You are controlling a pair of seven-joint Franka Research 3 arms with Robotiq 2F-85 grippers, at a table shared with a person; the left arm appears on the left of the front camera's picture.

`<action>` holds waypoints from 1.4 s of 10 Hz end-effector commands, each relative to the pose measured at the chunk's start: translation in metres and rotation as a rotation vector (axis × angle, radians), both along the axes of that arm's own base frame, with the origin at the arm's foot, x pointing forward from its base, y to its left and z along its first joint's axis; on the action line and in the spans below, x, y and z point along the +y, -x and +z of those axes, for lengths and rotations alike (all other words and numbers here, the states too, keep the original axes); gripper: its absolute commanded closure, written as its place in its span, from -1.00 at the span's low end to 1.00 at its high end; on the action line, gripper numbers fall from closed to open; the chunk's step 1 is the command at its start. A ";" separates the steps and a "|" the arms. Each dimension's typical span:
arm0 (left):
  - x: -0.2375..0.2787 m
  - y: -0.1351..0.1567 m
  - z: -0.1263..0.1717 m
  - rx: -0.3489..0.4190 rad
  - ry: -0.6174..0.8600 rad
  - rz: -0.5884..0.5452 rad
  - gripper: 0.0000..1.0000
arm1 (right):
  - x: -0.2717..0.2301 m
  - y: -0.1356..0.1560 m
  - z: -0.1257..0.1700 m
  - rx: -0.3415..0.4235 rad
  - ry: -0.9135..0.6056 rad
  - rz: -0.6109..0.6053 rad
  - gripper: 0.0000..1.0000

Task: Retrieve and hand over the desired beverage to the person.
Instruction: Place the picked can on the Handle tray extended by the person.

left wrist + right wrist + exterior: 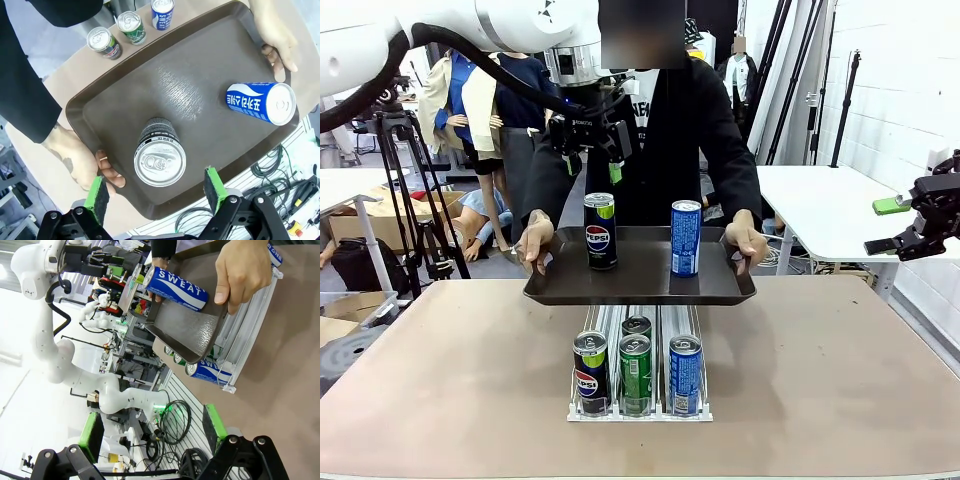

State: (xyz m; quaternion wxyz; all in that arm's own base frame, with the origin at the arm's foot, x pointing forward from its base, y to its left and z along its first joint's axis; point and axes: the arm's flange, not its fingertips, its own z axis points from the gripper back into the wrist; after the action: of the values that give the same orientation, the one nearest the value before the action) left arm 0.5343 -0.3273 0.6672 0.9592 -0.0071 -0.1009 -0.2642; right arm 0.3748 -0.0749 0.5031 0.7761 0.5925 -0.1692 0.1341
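The person (670, 120) stands at the far side and holds a dark brown tray (640, 288) in both hands above the table. Two cans stand on it: a black Pepsi can (600, 232) on the left and a blue Pocari Sweat can (685, 238) on the right. My left gripper (592, 160) hangs open just above the Pepsi can. In the left wrist view that can's silver top (160, 159) lies between the green pads (98, 192), untouched, with the blue can (260, 102) off to the side. My right gripper (910, 225) is open at the far right, away from the tray.
A clear can rack (640, 410) sits on the brown table (840, 380) under the tray, holding a Pepsi can (591, 372), a green can (636, 373), a blue can (685, 374) and another can behind. The person's hands (535, 240) grip both tray ends. A tripod (410, 190) stands at the left.
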 end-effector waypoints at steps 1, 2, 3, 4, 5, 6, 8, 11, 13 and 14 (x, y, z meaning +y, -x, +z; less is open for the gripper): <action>0.000 0.000 0.002 -0.004 0.015 0.000 -1.00 | 0.001 0.005 -0.002 -0.002 -0.005 0.006 -1.00; 0.000 0.000 0.002 -0.004 0.015 0.000 -1.00 | 0.001 0.005 -0.002 -0.002 -0.005 0.006 -1.00; 0.000 0.000 0.002 -0.004 0.015 0.000 -1.00 | 0.001 0.005 -0.002 -0.002 -0.005 0.006 -1.00; 0.000 0.000 0.002 -0.004 0.015 0.000 -1.00 | 0.001 0.005 -0.002 -0.002 -0.005 0.006 -1.00; 0.000 0.000 0.000 0.000 0.000 0.000 -1.00 | 0.001 0.005 -0.002 -0.002 -0.005 0.006 -1.00; 0.008 0.002 0.005 0.035 0.043 0.012 -1.00 | 0.001 0.005 -0.002 -0.002 -0.005 0.006 -1.00; 0.054 0.020 0.029 0.058 0.155 0.101 -1.00 | 0.001 0.005 -0.002 -0.002 -0.005 0.006 -1.00; 0.129 0.029 0.038 0.128 0.208 0.224 -1.00 | 0.001 0.005 -0.002 -0.002 -0.005 0.006 -1.00; 0.196 0.051 0.045 0.148 0.358 0.252 -1.00 | 0.001 0.005 -0.002 -0.002 -0.005 0.006 -1.00; 0.223 0.058 0.035 0.187 0.448 0.228 -1.00 | 0.001 0.005 -0.002 -0.002 -0.005 0.006 -1.00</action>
State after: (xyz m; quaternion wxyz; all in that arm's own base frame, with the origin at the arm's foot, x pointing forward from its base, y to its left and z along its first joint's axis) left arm 0.4985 -0.1207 0.7258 0.9736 -0.1859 -0.0707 -0.1123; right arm 0.3746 -0.0757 0.5029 0.7761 0.5926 -0.1696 0.1333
